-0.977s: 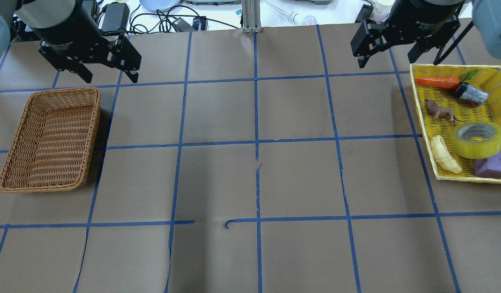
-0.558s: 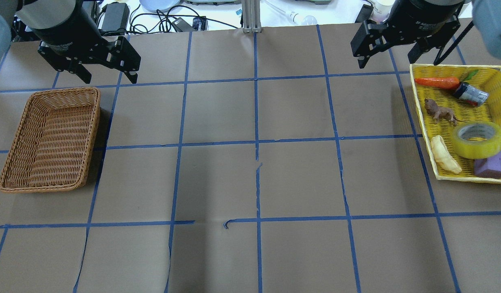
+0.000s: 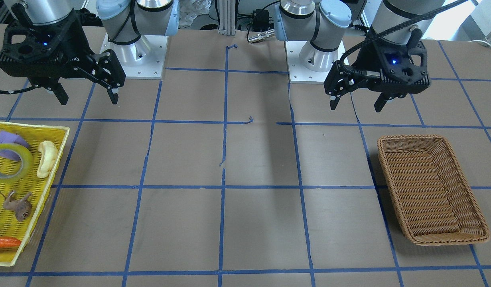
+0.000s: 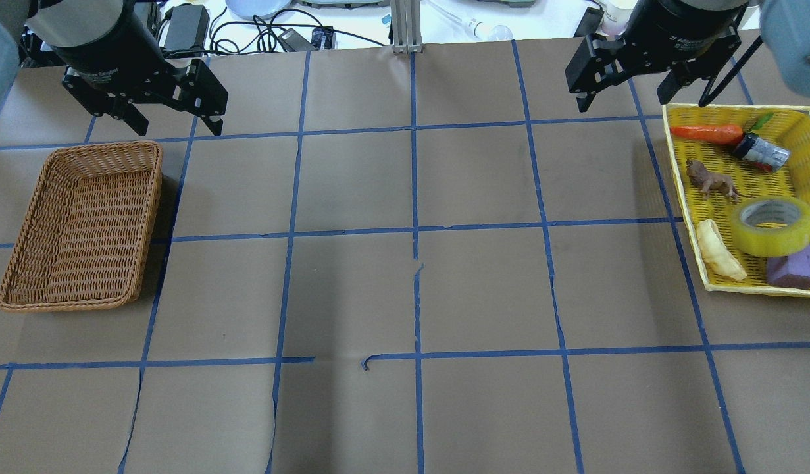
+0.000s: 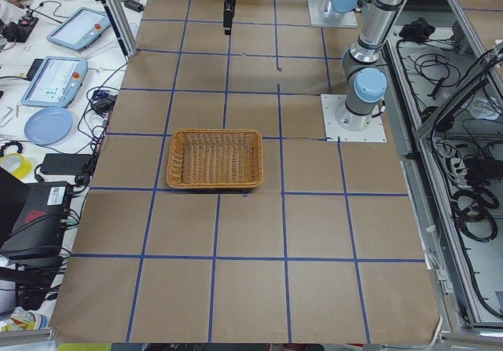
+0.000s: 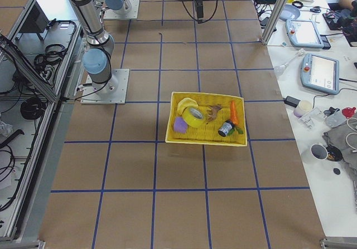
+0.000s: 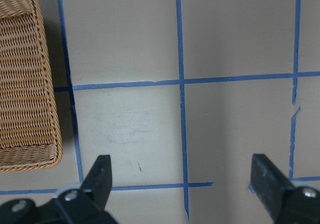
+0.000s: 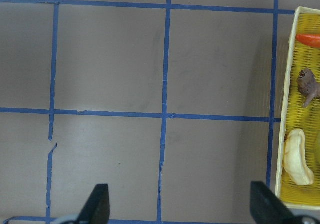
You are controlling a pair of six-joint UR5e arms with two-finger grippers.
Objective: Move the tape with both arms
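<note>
The tape point(image 4: 772, 226), a yellowish-green roll, lies flat in the yellow tray point(image 4: 740, 110) at the table's right edge. It also shows in the front view point(image 3: 26, 161) and the right side view point(image 6: 194, 116). My right gripper point(image 4: 625, 95) hangs open and empty above the table, just left of the tray's far corner and well away from the tape. Its wrist view point(image 8: 181, 206) shows the tray's edge and a sliver of the tape. My left gripper point(image 4: 179, 122) hangs open and empty just beyond the wicker basket point(image 4: 82, 224).
The tray also holds a carrot point(image 4: 704, 133), a small can point(image 4: 760, 151), a brown toy animal point(image 4: 710, 179), a pale banana-like piece point(image 4: 720, 250) and a purple block point(image 4: 796, 268) next to the tape. The wicker basket holds nothing. Blue tape lines grid the brown table.
The right gripper is practically where it was. Nothing else has moved.
</note>
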